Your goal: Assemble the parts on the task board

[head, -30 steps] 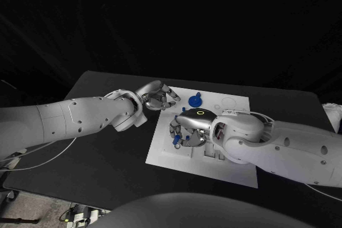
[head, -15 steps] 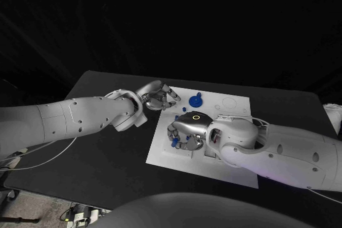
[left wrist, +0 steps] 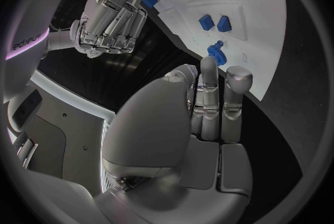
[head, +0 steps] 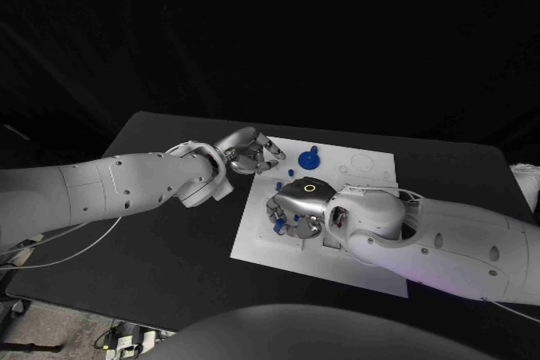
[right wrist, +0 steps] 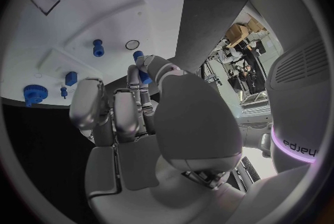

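I see the flat white rectangular task board point(head: 338, 254) lying in the middle of the black surface point(head: 168, 243), its near edge toward me. Small blue plastic parts sit on its far half: a round blue toothed disc point(head: 310, 158) near the far edge, with a little blue peg point(head: 314, 149) just beyond it. In the right wrist view the same disc point(right wrist: 33, 93) lies at the board's edge, a short blue cylinder point(right wrist: 97, 47) stands apart on the white, and a small blue block point(right wrist: 70, 78) sits between them.

The right robot hand point(head: 295, 208) is above the board's middle, knuckles up, fingers curled toward the plate. In the right wrist view a blue stub point(right wrist: 141, 66) shows at its fingertips point(right wrist: 155, 65), thumb and a finger closing on it; I read that as a pinch on the piece, the other fingers lying alongside. More blue bits show beneath the palm in the head view, too hidden to tell apart.

The left robot hand point(head: 250, 153) hovers at the board's far-left corner, just beside the right one, apart from it. Its fingers point(left wrist: 212, 96) lie straight and close together, curled slightly, nothing between them. Beyond those fingers the left wrist view shows two small blue blocks point(left wrist: 212, 22) side by side on the white.
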Robot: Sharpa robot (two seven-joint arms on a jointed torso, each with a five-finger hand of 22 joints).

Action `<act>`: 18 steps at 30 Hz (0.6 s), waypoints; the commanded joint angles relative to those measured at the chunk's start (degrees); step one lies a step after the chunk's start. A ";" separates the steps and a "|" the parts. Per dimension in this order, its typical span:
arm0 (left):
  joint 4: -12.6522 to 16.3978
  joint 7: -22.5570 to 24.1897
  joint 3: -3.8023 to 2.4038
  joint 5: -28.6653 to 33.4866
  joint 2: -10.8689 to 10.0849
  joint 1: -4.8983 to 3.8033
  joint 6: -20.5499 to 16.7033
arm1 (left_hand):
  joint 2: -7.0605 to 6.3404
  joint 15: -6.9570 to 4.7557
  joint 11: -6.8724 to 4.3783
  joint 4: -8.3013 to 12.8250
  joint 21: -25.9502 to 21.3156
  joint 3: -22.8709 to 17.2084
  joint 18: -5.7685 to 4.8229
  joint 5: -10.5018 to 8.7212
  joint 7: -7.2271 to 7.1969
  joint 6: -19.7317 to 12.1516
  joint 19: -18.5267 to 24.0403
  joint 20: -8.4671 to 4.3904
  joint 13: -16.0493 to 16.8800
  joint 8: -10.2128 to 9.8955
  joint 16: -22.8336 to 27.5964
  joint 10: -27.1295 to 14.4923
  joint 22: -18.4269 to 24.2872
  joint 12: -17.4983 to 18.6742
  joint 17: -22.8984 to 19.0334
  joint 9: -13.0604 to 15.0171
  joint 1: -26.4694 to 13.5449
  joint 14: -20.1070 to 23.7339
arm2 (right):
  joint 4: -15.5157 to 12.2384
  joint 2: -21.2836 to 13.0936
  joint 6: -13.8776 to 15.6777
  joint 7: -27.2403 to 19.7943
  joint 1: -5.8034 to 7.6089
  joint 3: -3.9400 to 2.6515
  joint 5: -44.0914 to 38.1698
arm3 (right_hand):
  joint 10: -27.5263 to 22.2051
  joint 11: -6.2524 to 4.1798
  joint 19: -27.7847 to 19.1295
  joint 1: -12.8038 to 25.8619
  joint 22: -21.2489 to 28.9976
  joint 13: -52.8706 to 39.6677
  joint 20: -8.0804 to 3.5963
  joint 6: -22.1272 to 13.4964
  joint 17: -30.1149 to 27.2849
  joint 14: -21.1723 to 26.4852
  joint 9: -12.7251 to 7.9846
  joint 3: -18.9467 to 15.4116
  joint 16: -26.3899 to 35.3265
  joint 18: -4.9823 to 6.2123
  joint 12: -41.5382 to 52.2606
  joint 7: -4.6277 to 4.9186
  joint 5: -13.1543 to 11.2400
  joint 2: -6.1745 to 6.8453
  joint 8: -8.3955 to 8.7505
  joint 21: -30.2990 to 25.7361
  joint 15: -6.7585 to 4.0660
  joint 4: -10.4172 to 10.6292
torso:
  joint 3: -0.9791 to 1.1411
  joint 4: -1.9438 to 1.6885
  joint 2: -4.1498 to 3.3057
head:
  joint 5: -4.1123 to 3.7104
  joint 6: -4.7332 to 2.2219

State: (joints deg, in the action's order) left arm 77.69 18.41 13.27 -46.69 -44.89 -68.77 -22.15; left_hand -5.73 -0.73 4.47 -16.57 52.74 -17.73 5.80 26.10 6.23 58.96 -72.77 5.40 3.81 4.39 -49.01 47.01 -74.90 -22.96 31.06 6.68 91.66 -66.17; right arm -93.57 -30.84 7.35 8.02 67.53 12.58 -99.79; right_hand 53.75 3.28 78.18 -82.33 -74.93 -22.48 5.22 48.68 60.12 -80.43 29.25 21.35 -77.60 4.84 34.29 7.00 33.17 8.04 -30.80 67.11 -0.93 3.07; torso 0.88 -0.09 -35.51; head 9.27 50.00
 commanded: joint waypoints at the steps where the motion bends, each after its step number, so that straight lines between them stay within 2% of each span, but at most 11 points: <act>1: 0.05 0.28 -0.04 0.35 0.14 0.02 0.48 | -0.12 0.15 0.21 0.08 -0.03 -0.36 1.05 0.35 0.29 -0.18 0.16 0.10 0.07 0.11 0.25 0.27 -5.84 -0.35 -0.06 0.07 0.59 0.10 | 0.05 -0.03 -1.49 0.73 -0.14 0.00 -1.66 | 0.30 -0.05 -0.40 0.13 -8.23 0.08 0.03 0.49 -0.02 0.41 0.07 0.04 0.18 0.38 -0.25 0.00 0.22 0.14 0.25 -0.14 0.05 -0.30 | 0.01 0.02 0.01 | -0.04 0.00; 10: 0.00 0.27 -0.04 0.35 0.24 0.08 0.58 | -0.12 0.16 0.25 0.08 -0.07 -0.38 1.06 0.38 0.32 -0.19 0.17 0.12 0.06 0.11 0.23 0.28 -5.84 -0.35 -0.07 0.07 0.61 0.08 | 0.59 0.04 -1.83 0.98 -0.50 0.01 -1.68 | 0.34 -0.04 -0.43 0.14 -8.22 0.14 0.03 0.59 -0.10 0.45 0.01 0.06 0.22 0.38 -0.37 0.02 0.05 0.13 0.40 -0.18 0.06 -0.39 | 0.00 0.00 -0.01 | -0.46 0.00; 18: -0.01 0.27 -0.04 0.35 0.23 0.16 0.64 | -0.12 0.16 0.25 0.08 -0.07 -0.38 1.06 0.38 0.32 -0.19 0.17 0.12 0.06 0.11 0.23 0.28 -5.84 -0.35 -0.07 0.07 0.61 0.08 | 0.93 0.12 -1.78 1.07 -0.81 0.02 -1.76 | 0.38 -0.03 -0.53 0.12 -8.17 0.19 0.04 0.66 -0.22 0.52 -0.05 0.09 0.29 0.41 -0.47 0.02 -0.10 0.10 0.54 -0.32 0.07 -0.49 | -0.01 -0.04 0.00 | -0.30 0.00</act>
State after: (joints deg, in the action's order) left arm 77.61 18.41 13.27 -46.67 -44.75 -68.64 -22.12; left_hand -5.73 -0.73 4.48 -16.56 52.74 -17.74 5.80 26.09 6.23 58.96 -72.77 5.40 3.81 4.39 -49.02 47.01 -74.90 -22.96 31.07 6.68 91.66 -66.17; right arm -92.66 -30.76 6.54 8.68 66.78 12.61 -100.58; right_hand 53.75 3.28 78.18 -82.33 -74.92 -22.39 5.22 49.04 59.98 -80.43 29.24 21.50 -77.60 4.84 34.07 7.04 33.13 8.04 -30.47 67.11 -0.93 2.91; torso 0.87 -0.09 -35.51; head 8.88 50.00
